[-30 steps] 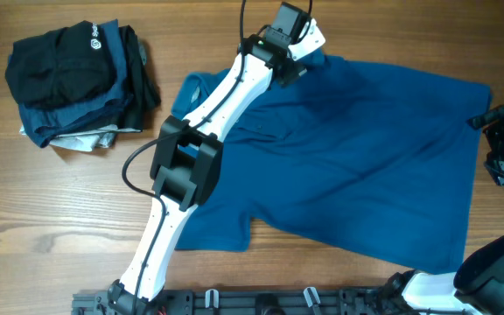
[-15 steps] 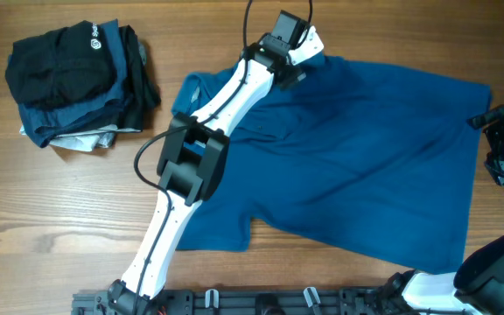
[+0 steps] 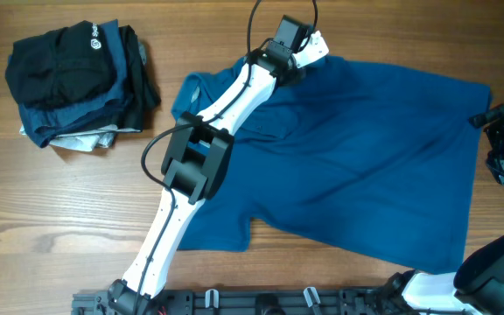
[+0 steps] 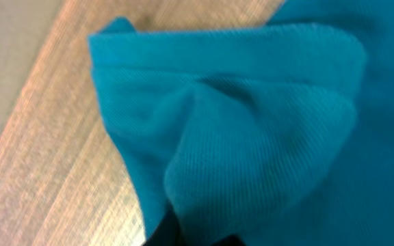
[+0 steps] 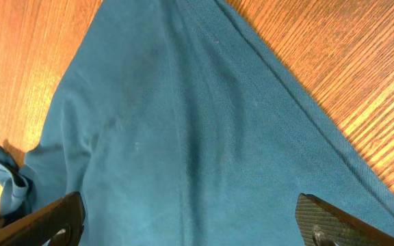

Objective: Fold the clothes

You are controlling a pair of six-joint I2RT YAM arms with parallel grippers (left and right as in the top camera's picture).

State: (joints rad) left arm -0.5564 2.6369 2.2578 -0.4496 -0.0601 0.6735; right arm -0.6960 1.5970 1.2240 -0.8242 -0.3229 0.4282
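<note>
The clothes [image 3: 366,157], a blue polo shirt, lie spread across the middle and right of the table. My left gripper [image 3: 309,54] reaches to the shirt's far edge and is shut on a bunched fold of the blue fabric [image 4: 252,137]. Only the dark finger bases show at the bottom of the left wrist view, where the left gripper [image 4: 197,239] meets the cloth. My right gripper [image 3: 501,144] hovers at the shirt's right edge. In the right wrist view the right gripper [image 5: 190,225] is open, its fingertips [image 5: 334,222] wide apart over flat shirt fabric [image 5: 183,137], holding nothing.
A pile of dark folded garments [image 3: 77,83], with a black one on top, sits at the far left. Bare wooden table [image 3: 51,219] surrounds the shirt. A black rail [image 3: 252,302] runs along the near edge.
My left gripper has edged a little further along the shirt's far edge and closed on the fabric there. The right arm has stayed put.
</note>
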